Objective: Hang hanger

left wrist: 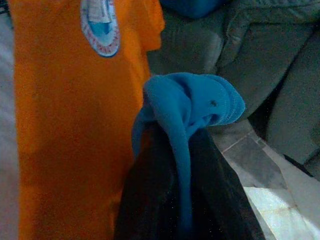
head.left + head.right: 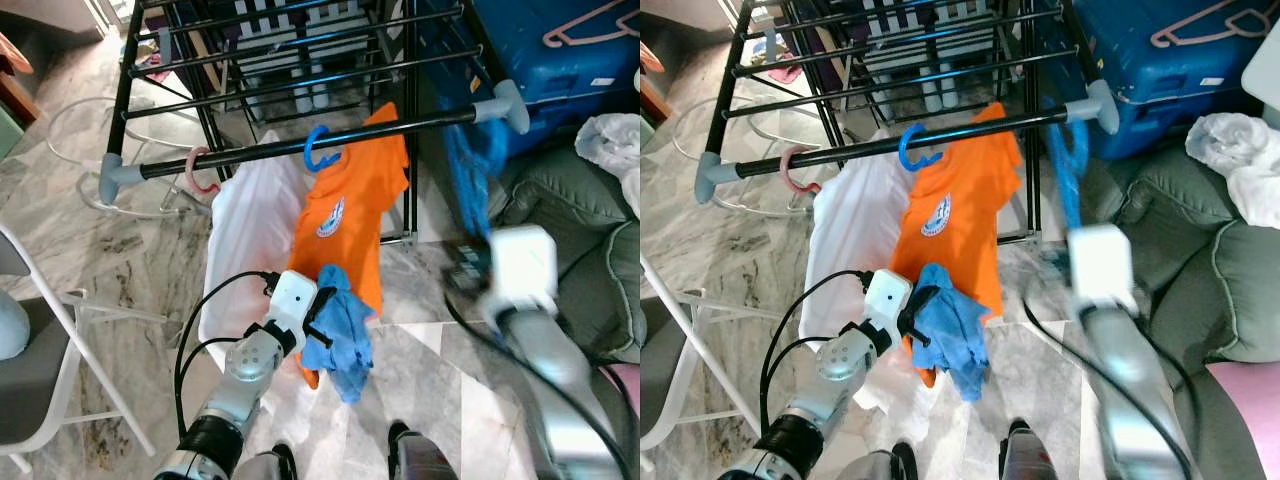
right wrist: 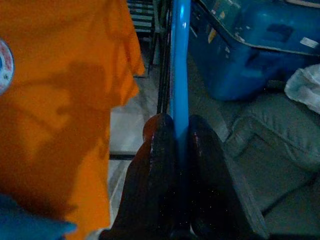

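A black rail (image 2: pixel 400 125) with grey end caps crosses the drying rack. From it hang a pink hanger (image 2: pixel 200 170) bearing a white garment (image 2: pixel 250 230) and a blue hanger hook (image 2: pixel 320 150) bearing an orange T-shirt (image 2: pixel 345 220). Low in front of the orange shirt, my left gripper (image 2: pixel 318 310) is shut on a crumpled blue cloth (image 2: pixel 340 335), which drapes over its fingers (image 1: pixel 150 165). My right gripper (image 3: pixel 180 125) is shut on the bar of another blue hanger (image 3: pixel 180 60). That hanger (image 2: pixel 475 160) rises blurred towards the rail's right end.
A blue suitcase (image 2: pixel 560 50) with a pink hanger (image 2: pixel 590 25) on top stands behind the rack at right. Grey-green cushions (image 2: pixel 570 200) and white cloth (image 2: pixel 610 145) lie to the right. A white folding chair (image 2: pixel 40 350) stands at left on the marble floor.
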Available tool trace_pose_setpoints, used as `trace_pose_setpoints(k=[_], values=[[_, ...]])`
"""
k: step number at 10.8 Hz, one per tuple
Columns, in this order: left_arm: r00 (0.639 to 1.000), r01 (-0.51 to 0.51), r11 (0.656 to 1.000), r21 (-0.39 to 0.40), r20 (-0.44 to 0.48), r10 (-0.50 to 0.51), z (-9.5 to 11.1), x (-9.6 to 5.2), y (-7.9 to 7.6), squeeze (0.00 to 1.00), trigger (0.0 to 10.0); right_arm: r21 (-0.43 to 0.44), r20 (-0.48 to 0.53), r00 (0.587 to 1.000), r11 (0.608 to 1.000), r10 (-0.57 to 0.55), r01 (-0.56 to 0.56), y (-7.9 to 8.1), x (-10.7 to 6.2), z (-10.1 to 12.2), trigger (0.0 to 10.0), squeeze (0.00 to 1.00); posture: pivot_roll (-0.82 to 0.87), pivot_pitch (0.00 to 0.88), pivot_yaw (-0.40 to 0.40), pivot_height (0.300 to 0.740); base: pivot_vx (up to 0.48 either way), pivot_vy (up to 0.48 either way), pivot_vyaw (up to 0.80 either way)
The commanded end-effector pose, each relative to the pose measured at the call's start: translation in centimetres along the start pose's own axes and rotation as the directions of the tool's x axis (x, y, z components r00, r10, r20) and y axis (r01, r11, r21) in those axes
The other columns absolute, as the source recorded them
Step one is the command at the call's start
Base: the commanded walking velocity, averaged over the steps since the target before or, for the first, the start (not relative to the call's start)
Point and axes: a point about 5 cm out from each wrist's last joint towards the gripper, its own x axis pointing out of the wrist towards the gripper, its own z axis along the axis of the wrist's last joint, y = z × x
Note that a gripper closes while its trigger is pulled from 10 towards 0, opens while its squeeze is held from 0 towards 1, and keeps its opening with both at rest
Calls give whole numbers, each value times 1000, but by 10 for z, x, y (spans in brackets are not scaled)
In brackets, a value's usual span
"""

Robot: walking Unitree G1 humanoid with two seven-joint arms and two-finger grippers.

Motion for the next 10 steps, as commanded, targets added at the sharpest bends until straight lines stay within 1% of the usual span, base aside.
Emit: trace_pose_setpoints(k=[1, 3, 4, 5, 6, 7, 8, 10], values=[[1000, -24, 1000, 10, -12, 24, -4, -2, 3, 0, 10000, 0, 7, 999, 999, 38, -38, 4, -10, -8, 10000, 0, -276, 202, 145, 740, 0, 0, 0], [998, -52, 999, 11, -36, 52, -12, -5, 0, 0, 10000, 22, -76, 992, 995, 102, -101, 14, -27, -49, 10000, 0, -272, 200, 128, 740, 0, 0, 0], [997, -60, 998, 16, -49, 61, -15, -7, 1, 0, 10000, 36, -108, 986, 992, 123, -120, 19, -31, -62, 10000, 0, -269, 197, 123, 740, 0, 0, 0], [992, -92, 995, 28, -87, 95, -25, -11, 2, 0, 10000, 72, -172, 970, 984, 172, -162, 29, -37, -88, 10000, 0, -253, 180, 103, 740, 0, 0, 0], [984, -135, 990, 44, -115, 139, -32, -16, 6, 0, 10000, 90, -200, 957, 976, 211, -197, 37, -38, -100, 10000, 0, -240, 172, 91, 740, 0, 0, 0], [971, -178, 982, 54, -152, 185, -40, -21, 14, 0, 10000, 138, -224, 946, 968, 234, -207, 45, -35, -111, 10000, 0, -218, 178, 76, 740, 0, 0, 0], [952, -223, 972, 70, -199, 232, -50, -31, 23, 0, 10000, 161, -260, 924, 956, 281, -246, 58, -31, -124, 10000, 0, -189, 160, 61, 740, 0, 0, 0], [923, -243, 962, 124, -276, 269, -67, -42, 24, 0, 10000, 217, -344, 886, 945, 310, -246, 69, -30, -146, 10000, 0, -129, 136, 33, 740, 0, 0, 0]])
